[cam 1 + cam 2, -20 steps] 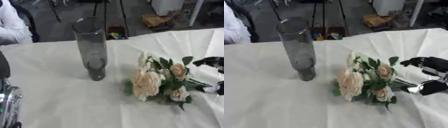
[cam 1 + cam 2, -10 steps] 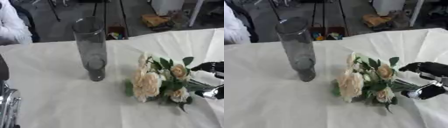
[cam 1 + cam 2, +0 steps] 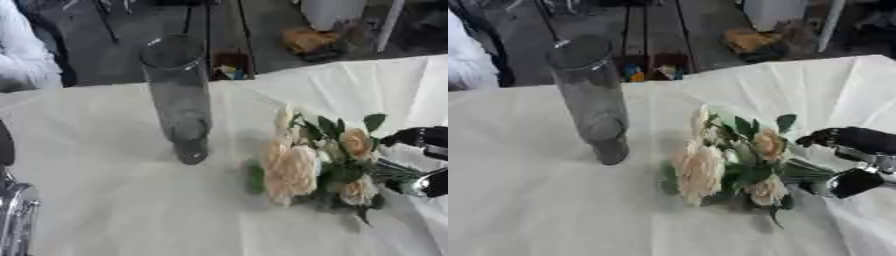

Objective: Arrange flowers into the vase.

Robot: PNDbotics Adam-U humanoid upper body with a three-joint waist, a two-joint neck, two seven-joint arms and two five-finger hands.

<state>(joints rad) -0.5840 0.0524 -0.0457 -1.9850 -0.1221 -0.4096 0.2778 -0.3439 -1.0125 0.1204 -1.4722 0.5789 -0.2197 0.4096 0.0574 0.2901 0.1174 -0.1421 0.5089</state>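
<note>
Toward the right edge of the counter (image 3: pixel 527 200), which is covered in a cream cloth, a bunch of cream and peach artificial roses with dark green leaves (image 3: pixel 732 162) is seen lying flat on its side, blooms toward the counter's middle, stems toward the right edge. The right hand (image 3: pixel 852 160), black with silver parts, is placed at the stem end: a black finger (image 3: pixel 846 137) is held above the stems and a silver-and-black thumb below them, so the stems are bracketed between the two. The stems are not pinched; the hand is open around them. The digits are spread open rather than curled.

A tall dark grey translucent glass cylinder vase (image 3: pixel 179 95) is stood upright nearer the far-left part of the counter, well apart from the roses, with its mouth open. Nothing is seen inside it beyond a darker band near the base.

At the left edge, near the lower corner, a silver and black part of the robot (image 3: pixel 13 210) is partly shown; no fingers can be made out there.
</note>
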